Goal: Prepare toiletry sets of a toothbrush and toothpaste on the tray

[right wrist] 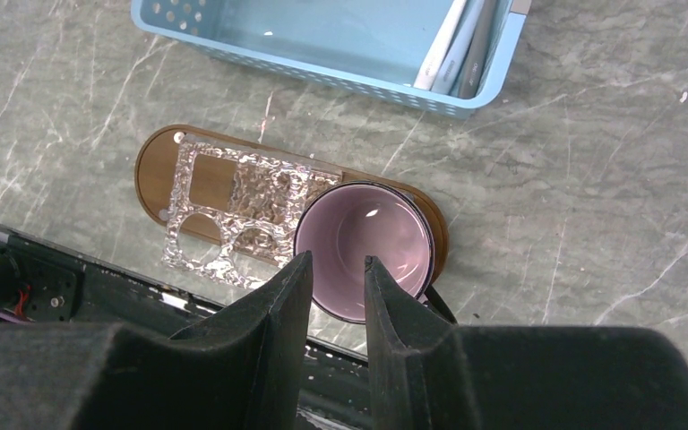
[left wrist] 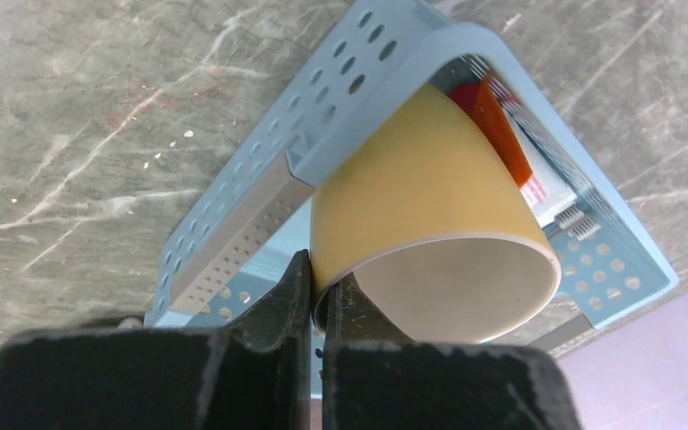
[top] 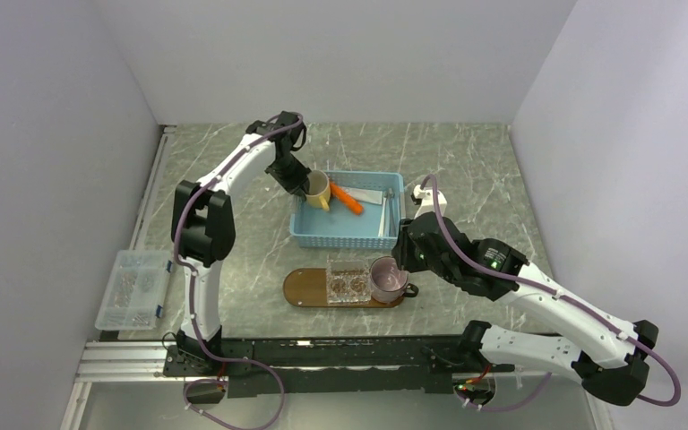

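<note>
An orange tube (top: pixel 347 198) and a white tube (top: pixel 372 197) lie in the blue basket (top: pixel 345 240), with pale stick brushes (top: pixel 385 215) along its right end. My left gripper (top: pixel 307 186) is shut on the rim of a yellow cup (top: pixel 319 189) tilted over the basket's left end. In the left wrist view the fingers (left wrist: pixel 297 287) pinch the cup wall (left wrist: pixel 412 197), and the orange tube (left wrist: pixel 502 134) shows behind. The brown oval tray (top: pixel 305 288) lies nearer. My right gripper (right wrist: pixel 336 262) is open just above the purple cup (right wrist: pixel 367 237) on the tray's right end.
A clear crinkled plastic holder (top: pixel 348 283) sits on the middle of the tray. A clear parts box (top: pixel 134 288) stands at the table's left edge. White walls close in the back and both sides. The arms' black base rail runs along the near edge.
</note>
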Controlling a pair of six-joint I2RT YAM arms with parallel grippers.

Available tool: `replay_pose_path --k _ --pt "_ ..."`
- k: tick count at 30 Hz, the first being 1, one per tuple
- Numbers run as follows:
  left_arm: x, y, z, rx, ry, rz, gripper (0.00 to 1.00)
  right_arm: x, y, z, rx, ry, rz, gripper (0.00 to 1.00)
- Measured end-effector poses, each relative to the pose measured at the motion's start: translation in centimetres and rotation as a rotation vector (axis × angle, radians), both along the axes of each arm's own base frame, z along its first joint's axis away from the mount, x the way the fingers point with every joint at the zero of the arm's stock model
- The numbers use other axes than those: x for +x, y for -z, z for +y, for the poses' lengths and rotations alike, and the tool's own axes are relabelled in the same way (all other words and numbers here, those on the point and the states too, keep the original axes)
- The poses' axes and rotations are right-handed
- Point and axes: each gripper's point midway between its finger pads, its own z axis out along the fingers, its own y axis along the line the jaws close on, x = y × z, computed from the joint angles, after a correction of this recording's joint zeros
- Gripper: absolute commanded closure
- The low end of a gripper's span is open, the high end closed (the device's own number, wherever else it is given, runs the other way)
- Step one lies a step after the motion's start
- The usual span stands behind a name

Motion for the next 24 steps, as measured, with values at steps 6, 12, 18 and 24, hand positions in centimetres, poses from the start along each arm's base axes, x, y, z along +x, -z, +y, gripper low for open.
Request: replay_pose_path --k 6,12,18,24 --pt "0.4 -1.0 -0.1 0.000 0.095 -0.047 1.00 0.0 0.0 0.0 0.000 0.000 0.000 0.70" --pt "0.2 -1.5 0.4 -0.002 0.214 -0.067 1.00 0.0 0.2 0.1 -0.007 0.000 0.005 0.70" --pt "-0.5 -4.8 1.4 -0.017 0.351 -0.142 1.00 0.1 0.5 0.1 -0.019 0.001 0.012 0.70" --pt "-1.5 -8.9 2.3 -0.019 0.485 -0.238 1.00 0.2 0.7 0.1 -0.030 0.006 0.015 0.71"
